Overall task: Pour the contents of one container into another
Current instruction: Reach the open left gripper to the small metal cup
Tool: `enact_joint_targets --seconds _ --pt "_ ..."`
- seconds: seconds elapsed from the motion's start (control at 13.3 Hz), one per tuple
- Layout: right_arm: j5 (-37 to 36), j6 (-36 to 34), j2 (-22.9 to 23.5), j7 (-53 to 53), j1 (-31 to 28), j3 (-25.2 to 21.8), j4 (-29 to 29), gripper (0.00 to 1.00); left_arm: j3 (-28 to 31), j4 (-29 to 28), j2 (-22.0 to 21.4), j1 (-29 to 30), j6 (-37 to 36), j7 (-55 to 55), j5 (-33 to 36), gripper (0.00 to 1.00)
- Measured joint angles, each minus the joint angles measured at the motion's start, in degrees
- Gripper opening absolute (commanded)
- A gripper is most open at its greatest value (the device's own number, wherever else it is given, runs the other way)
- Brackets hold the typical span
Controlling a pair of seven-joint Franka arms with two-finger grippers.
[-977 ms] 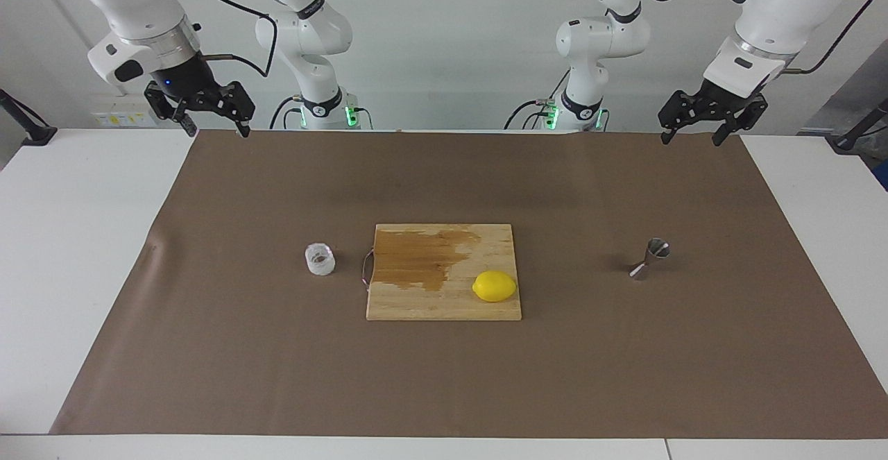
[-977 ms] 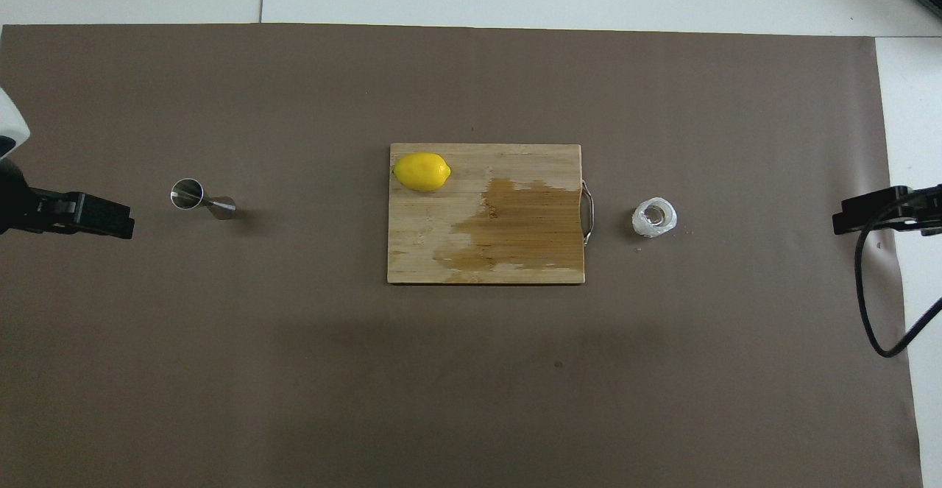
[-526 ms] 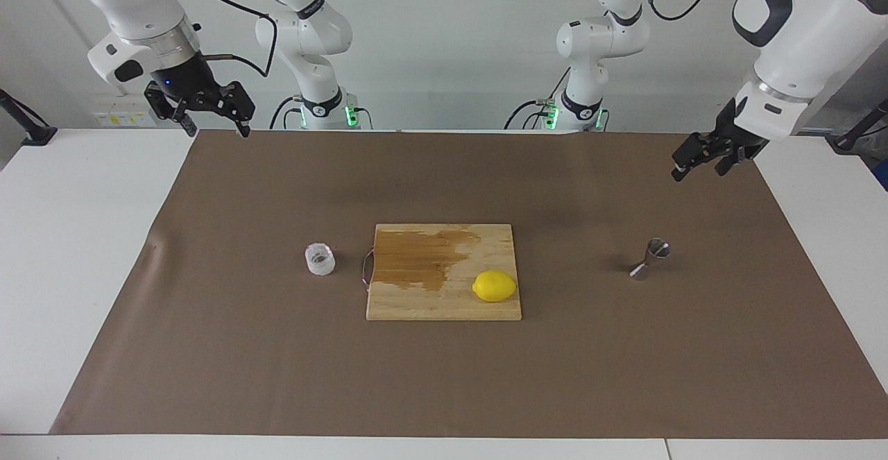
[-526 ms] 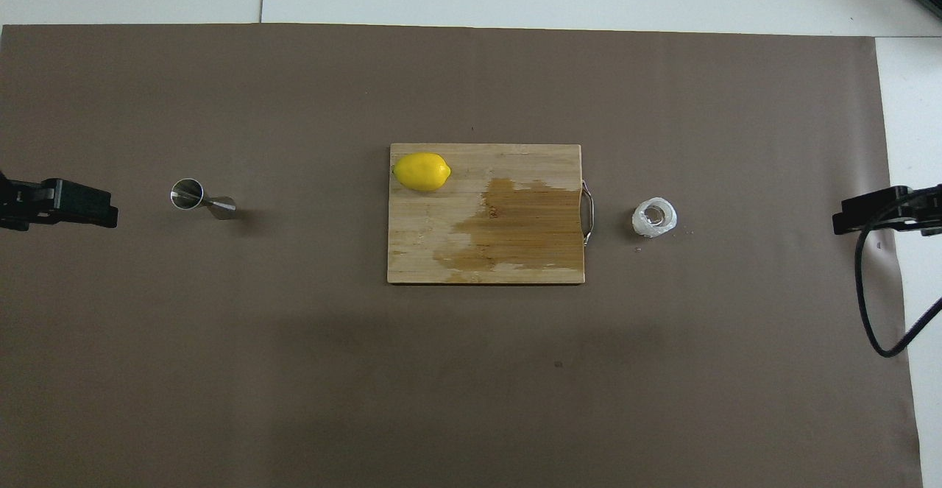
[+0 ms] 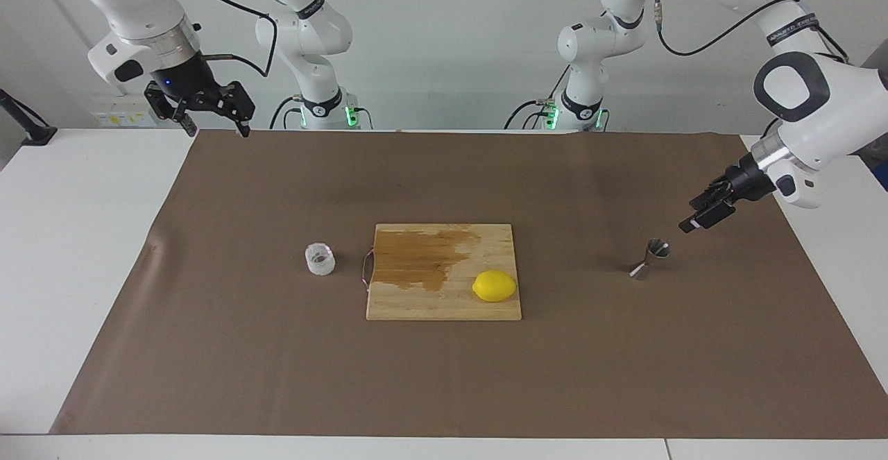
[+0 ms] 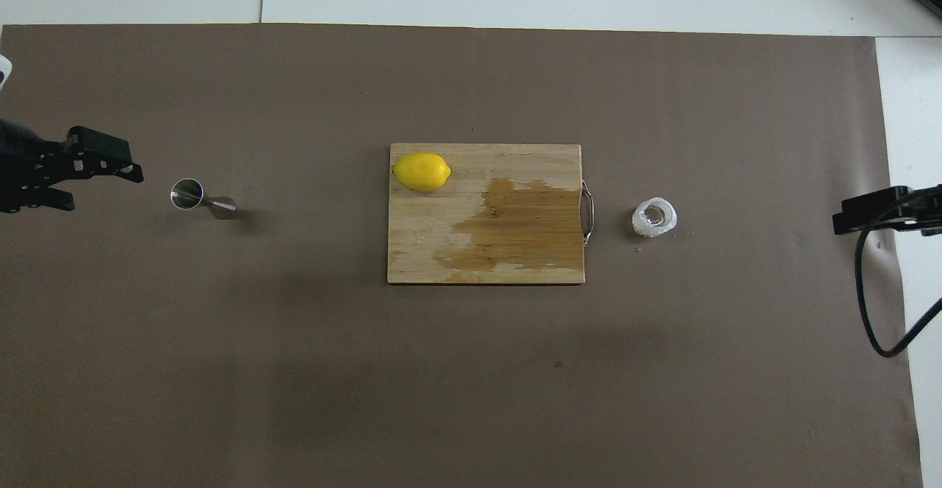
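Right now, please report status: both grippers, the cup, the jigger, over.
Left gripper open, in the air beside jigger, no contact. Right gripper open, waiting at table edge. Cup untouched beside cutting board. Nothing in the way.

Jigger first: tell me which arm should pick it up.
Left. The left gripper hangs open just beside the jigger at its end of the table. The right gripper waits up at the mat's edge, with the cup its closer target.
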Motion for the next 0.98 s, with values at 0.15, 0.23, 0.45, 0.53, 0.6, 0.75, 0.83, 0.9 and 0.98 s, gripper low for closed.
enact_joint_targets --seconds 0.15,0.23,0.45,0.53,0.6,0.75,0.83,0.9,0.98 --pt "0.0 0.0 0.0 0.0 0.0 0.0 0.0 1.0 0.0 -6.0 -1.6 0.5 5.4 -8.9 -7.4 1.0" --pt "0.0 0.0 0.0 0.0 0.0 0.0 0.0 1.0 0.0 -8.5 -2.3 0.8 7.0 -12.6 -10.8 1.0" --pt "0.0 0.0 0.0 0.0 0.0 0.0 0.0 1.0 0.1 -12.7 -2.6 3.5 8.9 -20.2 -22.4 1.0" --pt "0.0 0.0 0.0 0.0 0.0 0.0 0.0 1.0 0.1 -14.0 -2.3 4.6 9.7 -21.1 -26.5 1.0" --pt "0.0 0.0 0.0 0.0 0.0 0.0 0.0 1.0 0.1 -15.6 -1.8 5.3 11.2 -21.3 -30.3 1.0" --pt "0.0 0.0 0.0 0.0 0.0 0.0 0.0 1.0 0.1 -18.7 -1.1 5.5 13.2 -21.5 -36.6 1.0" --pt "0.0 0.0 0.0 0.0 0.0 0.0 0.0 1.0 0.0 -20.0 -0.9 5.5 13.7 -21.5 -39.5 1.0" --pt "0.0 0.0 0.0 0.0 0.0 0.0 0.0 1.0 0.0 -20.7 -0.5 5.5 14.0 -21.6 -41.5 1.0" --pt "0.0 0.0 0.0 0.0 0.0 0.0 0.0 1.0 0.0 -21.0 0.0 5.5 14.2 -21.7 -43.0 1.0"
